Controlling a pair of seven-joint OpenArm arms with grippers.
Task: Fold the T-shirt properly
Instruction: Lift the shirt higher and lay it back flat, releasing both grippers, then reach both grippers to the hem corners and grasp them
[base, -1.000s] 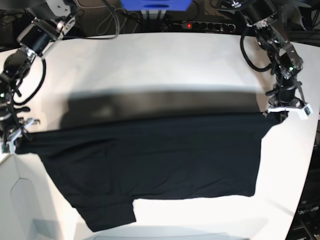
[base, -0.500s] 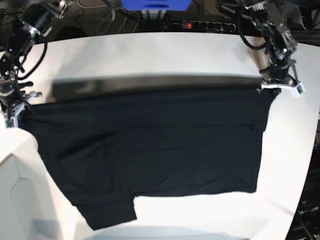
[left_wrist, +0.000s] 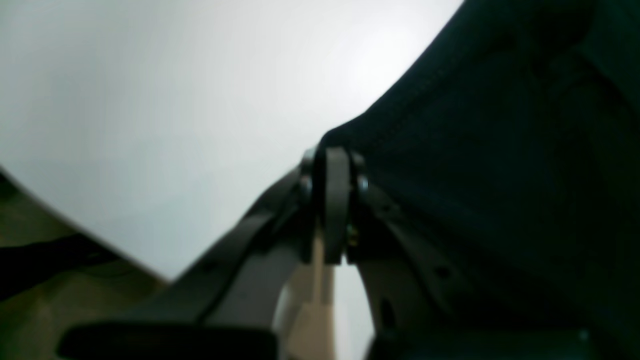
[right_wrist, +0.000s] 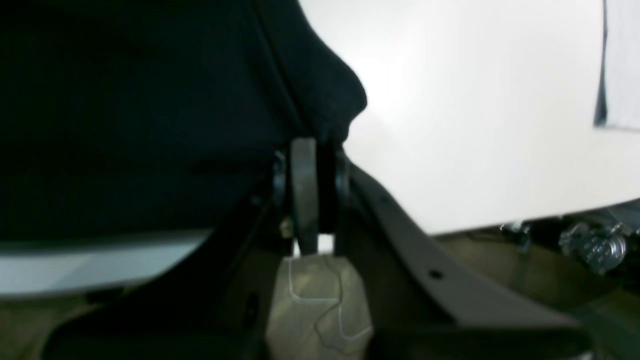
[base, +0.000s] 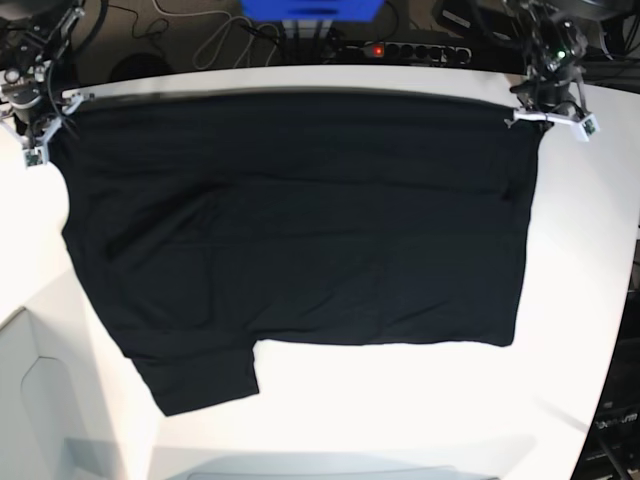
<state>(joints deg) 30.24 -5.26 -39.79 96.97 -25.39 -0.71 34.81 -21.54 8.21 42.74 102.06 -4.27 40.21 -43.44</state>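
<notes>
A large black T-shirt (base: 300, 230) lies spread on a white surface (base: 590, 300), its long axis running side to side. Each far corner is pinched by a clenched claw: the left claw (base: 548, 112) and the right claw (base: 45, 135). The cloth extends toward the near edge from both. The wrist views show each corner clamped; only the base view shows the sleeve (base: 200, 380) at the near edge.

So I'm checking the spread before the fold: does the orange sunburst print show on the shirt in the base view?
No, the T-shirt lies spread on the white table showing only plain black cloth, with no print in sight.
</notes>
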